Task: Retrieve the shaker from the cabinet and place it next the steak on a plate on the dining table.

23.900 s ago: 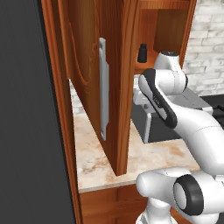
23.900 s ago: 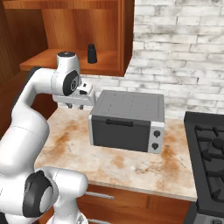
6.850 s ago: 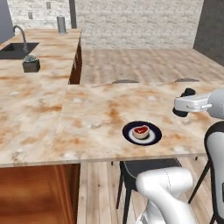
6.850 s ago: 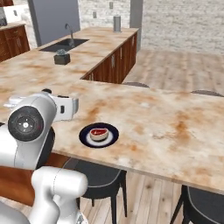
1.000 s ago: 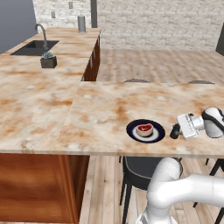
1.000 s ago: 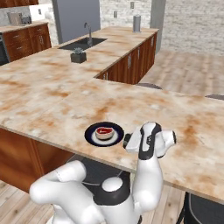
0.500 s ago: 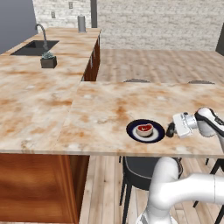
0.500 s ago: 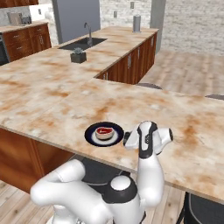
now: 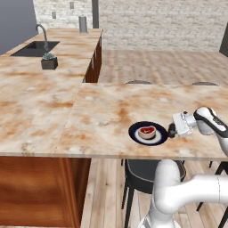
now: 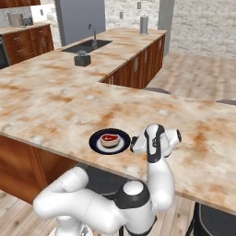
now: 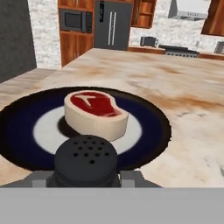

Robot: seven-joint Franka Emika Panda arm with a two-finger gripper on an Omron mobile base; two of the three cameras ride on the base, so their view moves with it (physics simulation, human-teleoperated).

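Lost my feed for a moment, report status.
Gripper shut on shaker, low at plate's rim. Steak on plate. Nothing in the way.

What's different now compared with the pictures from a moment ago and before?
The base drove from the cabinet to the dining table. Over the last second the gripper carried the shaker leftward, up to the rim of the plate. Its fingers stay closed on the shaker. The steak and plate have not moved.
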